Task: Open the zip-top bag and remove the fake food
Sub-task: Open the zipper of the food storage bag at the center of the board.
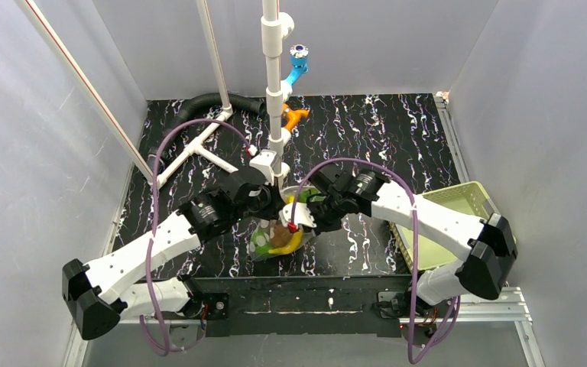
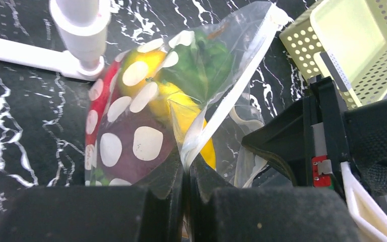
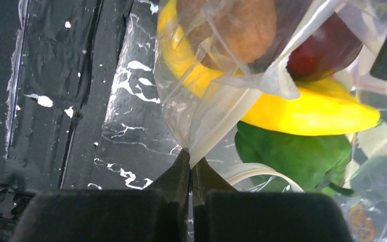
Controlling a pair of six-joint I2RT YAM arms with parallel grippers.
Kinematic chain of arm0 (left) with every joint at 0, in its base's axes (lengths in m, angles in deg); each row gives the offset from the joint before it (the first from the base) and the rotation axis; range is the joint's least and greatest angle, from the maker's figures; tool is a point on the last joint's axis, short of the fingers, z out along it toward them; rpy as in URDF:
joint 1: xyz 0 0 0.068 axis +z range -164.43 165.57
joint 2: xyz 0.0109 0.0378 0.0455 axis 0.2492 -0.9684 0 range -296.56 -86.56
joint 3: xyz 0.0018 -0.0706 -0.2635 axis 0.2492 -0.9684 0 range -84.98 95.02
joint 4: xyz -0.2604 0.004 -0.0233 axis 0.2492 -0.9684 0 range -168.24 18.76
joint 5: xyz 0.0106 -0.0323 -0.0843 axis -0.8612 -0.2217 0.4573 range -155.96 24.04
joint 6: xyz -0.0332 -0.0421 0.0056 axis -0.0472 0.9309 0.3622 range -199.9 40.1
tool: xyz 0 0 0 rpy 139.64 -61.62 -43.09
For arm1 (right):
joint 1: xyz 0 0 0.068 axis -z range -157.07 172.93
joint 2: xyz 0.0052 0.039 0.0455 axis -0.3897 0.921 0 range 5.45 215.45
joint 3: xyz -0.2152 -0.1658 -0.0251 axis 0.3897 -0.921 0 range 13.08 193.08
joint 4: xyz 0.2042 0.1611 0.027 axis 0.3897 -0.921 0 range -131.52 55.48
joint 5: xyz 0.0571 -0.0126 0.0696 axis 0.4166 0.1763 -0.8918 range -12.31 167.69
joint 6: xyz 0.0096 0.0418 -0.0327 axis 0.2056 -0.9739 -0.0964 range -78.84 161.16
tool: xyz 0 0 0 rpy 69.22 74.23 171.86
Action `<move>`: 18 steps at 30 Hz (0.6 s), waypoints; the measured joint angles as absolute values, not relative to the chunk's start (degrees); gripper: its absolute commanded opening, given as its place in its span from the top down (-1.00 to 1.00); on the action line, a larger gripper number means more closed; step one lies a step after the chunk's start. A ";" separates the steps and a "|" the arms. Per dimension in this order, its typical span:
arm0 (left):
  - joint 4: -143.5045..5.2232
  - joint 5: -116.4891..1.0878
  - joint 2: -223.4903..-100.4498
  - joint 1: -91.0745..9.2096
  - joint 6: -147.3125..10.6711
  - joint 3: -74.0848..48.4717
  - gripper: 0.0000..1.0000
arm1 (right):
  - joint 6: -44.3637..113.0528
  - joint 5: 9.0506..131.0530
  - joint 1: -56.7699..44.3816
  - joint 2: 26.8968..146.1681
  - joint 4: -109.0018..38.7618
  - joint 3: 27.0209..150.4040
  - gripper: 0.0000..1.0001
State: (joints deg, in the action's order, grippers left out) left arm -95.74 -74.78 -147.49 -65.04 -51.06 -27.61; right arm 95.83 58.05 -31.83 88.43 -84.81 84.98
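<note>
The zip-top bag (image 1: pixel 278 238) hangs between my two grippers above the near middle of the black marbled table. Its dotted face (image 2: pixel 131 131) shows in the left wrist view. My left gripper (image 2: pixel 186 169) is shut on the bag's rim by the white zip strip (image 2: pixel 242 80). My right gripper (image 3: pixel 191 159) is shut on a fold of clear film on the bag's other side (image 3: pixel 216 106). The fake food is inside the bag: a yellow banana (image 3: pixel 302 108), a green piece (image 3: pixel 292 151), a brown piece (image 3: pixel 232 25) and a dark red piece (image 3: pixel 327 48).
A pale yellow-green mesh basket (image 1: pixel 470 195) sits at the right edge, under my right arm. A white pipe stand (image 1: pixel 275 92) with blue (image 1: pixel 298 65) and orange (image 1: pixel 294 116) fittings rises just behind the bag. A black hose (image 1: pixel 214 101) lies at the back left.
</note>
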 measured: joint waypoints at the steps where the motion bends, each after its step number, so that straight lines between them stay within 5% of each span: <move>1: -94.69 -73.95 -148.12 -65.04 -50.62 -28.09 1.00 | 95.62 58.03 -31.48 87.56 -84.22 83.38 0.97; 11: -86.95 -68.27 -150.90 -65.09 -45.77 -32.92 1.00 | 94.87 57.38 -28.38 80.78 -80.61 74.16 0.97; 18: -83.89 -66.96 -150.99 -65.11 -43.61 -35.85 1.00 | 94.74 55.85 -27.68 79.82 -80.48 71.71 0.61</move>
